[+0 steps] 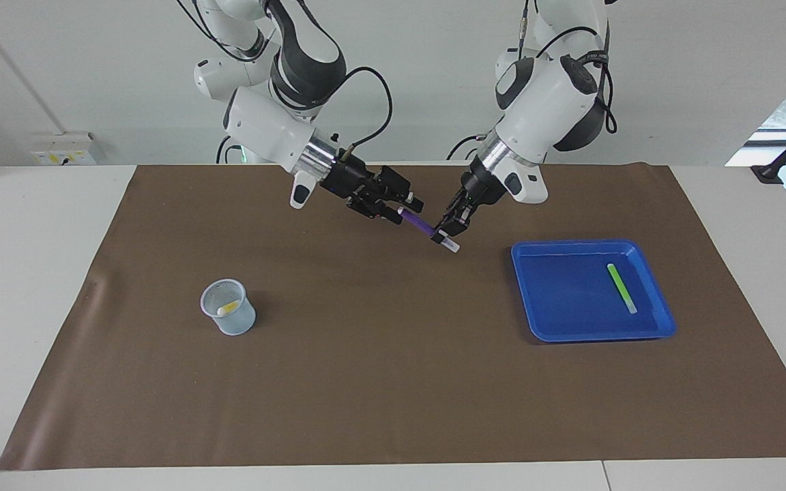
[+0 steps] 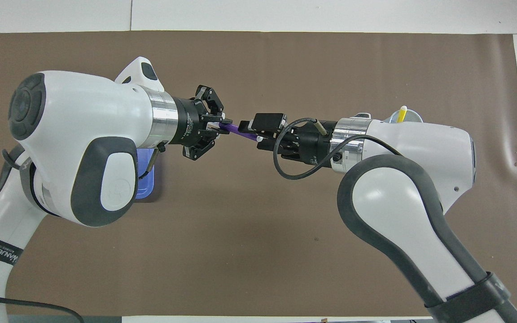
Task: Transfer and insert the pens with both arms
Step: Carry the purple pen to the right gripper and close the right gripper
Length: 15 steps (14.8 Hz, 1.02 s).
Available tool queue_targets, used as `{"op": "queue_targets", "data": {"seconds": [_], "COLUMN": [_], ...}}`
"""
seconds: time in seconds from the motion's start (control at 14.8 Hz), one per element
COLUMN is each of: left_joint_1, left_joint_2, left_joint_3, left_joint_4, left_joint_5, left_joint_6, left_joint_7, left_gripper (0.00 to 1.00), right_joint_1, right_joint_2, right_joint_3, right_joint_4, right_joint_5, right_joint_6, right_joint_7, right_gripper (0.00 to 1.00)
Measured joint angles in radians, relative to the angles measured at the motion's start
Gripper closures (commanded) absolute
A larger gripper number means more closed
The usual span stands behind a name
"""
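**Purple pen held by the left gripper in mid-air**

In the upper centre of the facing view, the purple pen [image 1: 420,224] hangs slantwise above the brown mat [image 1: 393,395], touching nothing below it. The left gripper [image 1: 449,230] is clamped tight on it near the pale cap end, which pokes out beneath the grip. The right gripper [image 1: 403,204] sits at the pen's upper end, lined up along it. It has not taken hold yet.

This looks like a hand-over. The left arm offers the pen with 1 end free so the other arm can take it and carry it on. Letting go too soon would likely drop the pen onto the mat.

The blue tray [image 1: 536,320] lies at mid-height in that view, toward the left arm's end of the table, with the green pen [image 1: 621,288] flat inside it. The pale mesh cup [image 1: 229,324] stands toward the right arm's end with the yellow pen [image 1: 229,307] already in it. Nothing lies on the mat between the grippers and the cup. In the overhead view the right arm covers most of the cup.
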Motion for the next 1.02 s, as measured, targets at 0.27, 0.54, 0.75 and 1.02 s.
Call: {"op": "queue_targets", "data": {"seconds": [0.27,0.54,0.75,1.02], "left_joint_1": [0.0,0.0,0.0,0.0], "left_joint_2": [0.0,0.0,-0.001,-0.001], "left_joint_3": [0.0,0.0,0.003,0.002], "left_joint_4": [-0.004,-0.006,-0.007,-0.008], "left_joint_5": [0.0,0.0,-0.003,-0.003], "left_joint_6": [0.0,0.002,0.008,0.009], "left_joint_7": [-0.001,-0.002,-0.007,-0.009], "left_gripper": [1.0,1.0,1.0,0.65], "right_joint_1": [0.0,0.0,0.0,0.0], "right_joint_2": [0.0,0.0,0.0,0.0], "right_joint_3": [0.0,0.0,-0.001,-0.001], "right_joint_4": [0.0,0.0,-0.001,-0.001], "right_joint_5": [0.0,0.0,0.003,0.003], "right_joint_6": [0.0,0.0,-0.002,-0.002], "right_joint_7": [0.0,0.0,0.0,0.0], "right_gripper": [0.56,1.0,1.0,1.0]}}
